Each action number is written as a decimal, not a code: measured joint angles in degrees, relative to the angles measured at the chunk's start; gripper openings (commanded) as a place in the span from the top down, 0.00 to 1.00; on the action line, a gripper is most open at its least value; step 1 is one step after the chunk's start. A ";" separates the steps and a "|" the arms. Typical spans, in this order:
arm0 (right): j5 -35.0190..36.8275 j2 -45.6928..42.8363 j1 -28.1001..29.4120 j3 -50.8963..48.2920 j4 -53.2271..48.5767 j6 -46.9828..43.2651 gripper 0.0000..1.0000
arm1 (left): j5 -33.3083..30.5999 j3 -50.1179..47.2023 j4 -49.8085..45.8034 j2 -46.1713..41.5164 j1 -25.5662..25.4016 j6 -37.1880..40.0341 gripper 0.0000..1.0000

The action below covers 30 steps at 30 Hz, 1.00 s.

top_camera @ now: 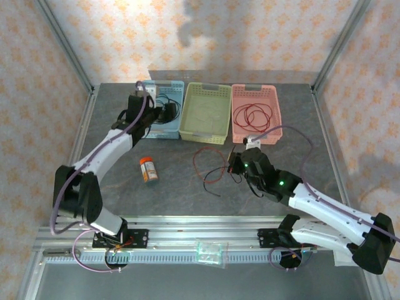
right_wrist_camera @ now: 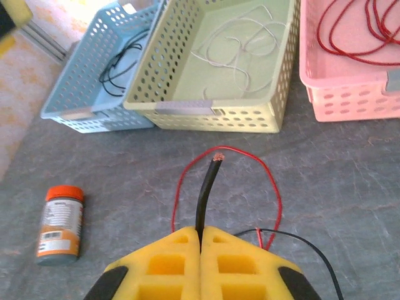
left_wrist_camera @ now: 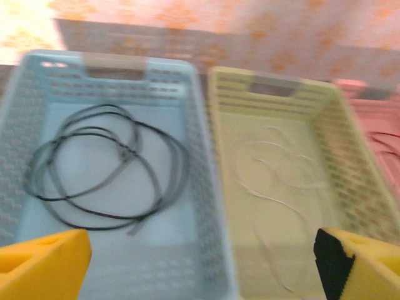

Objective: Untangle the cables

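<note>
Right gripper first: its two yellow pads are pressed tight together, pinching one thick black cable, which pokes up between them with a bare coppery tip. Around it, flat on the grey table, there's one red cable in an open loop. Part of the black cable runs off to the right just beside the pads. That makes two cables out here in front of the baskets.

Over to the left gripper: pads spread wide, nothing between them, hanging above the blue basket. Inside that basket lies one black cable coil in several loops. Next door, the green basket holds one pale whitish cable, loosely curled. The pink basket holds one red coil. So three baskets in a row, one colour apiece.

One small bottle with an orange cap lies on its side, left of the strands. There's print on its label, but it's too small to read. One clear packet sits on the front rail.
</note>
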 measured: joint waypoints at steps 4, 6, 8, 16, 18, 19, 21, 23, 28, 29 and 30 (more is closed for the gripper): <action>-2.12 -0.44 -1.92 3.08 -0.42 -0.02 1.00 | 6.49 -7.28 3.61 -4.72 -3.34 -0.26 0.12; -3.58 -0.33 -3.10 4.81 -0.79 -0.04 1.00 | 9.11 -11.04 5.88 -6.58 -5.51 -0.98 0.12; -4.94 0.09 -4.15 6.97 -1.22 -0.02 1.00 | 10.78 -14.62 7.93 -8.48 -8.39 -1.64 0.13; -6.27 5.79 -5.44 15.93 -3.02 4.94 1.00 | 13.31 -25.79 19.74 -16.20 -18.49 -6.71 0.14; -6.12 7.19 -5.49 16.52 -2.91 7.39 1.00 | 13.70 -27.36 22.56 -17.51 -20.33 -8.13 0.14; -6.10 7.91 -5.60 16.52 -2.93 8.87 1.00 | 13.84 -27.91 24.06 -18.03 -21.31 -8.94 0.14; -6.10 9.33 -5.77 16.52 -2.78 11.37 1.00 | 14.27 -28.48 26.82 -18.38 -22.84 -10.14 0.14; -6.19 10.78 -5.99 16.39 -2.08 13.75 1.00 | 15.43 -28.61 29.29 -18.34 -24.02 -11.37 0.13; -6.78 12.28 -6.08 16.00 0.37 17.81 1.00 | 16.81 -28.63 34.36 -17.29 -25.59 -13.22 0.13; -6.80 12.28 -6.08 15.98 0.66 18.29 1.00 | 16.87 -28.63 35.17 -16.61 -25.64 -13.62 0.13; -6.97 12.28 -6.05 15.96 0.98 18.69 1.00 | 16.90 -28.63 35.87 -15.87 -25.64 -13.81 0.14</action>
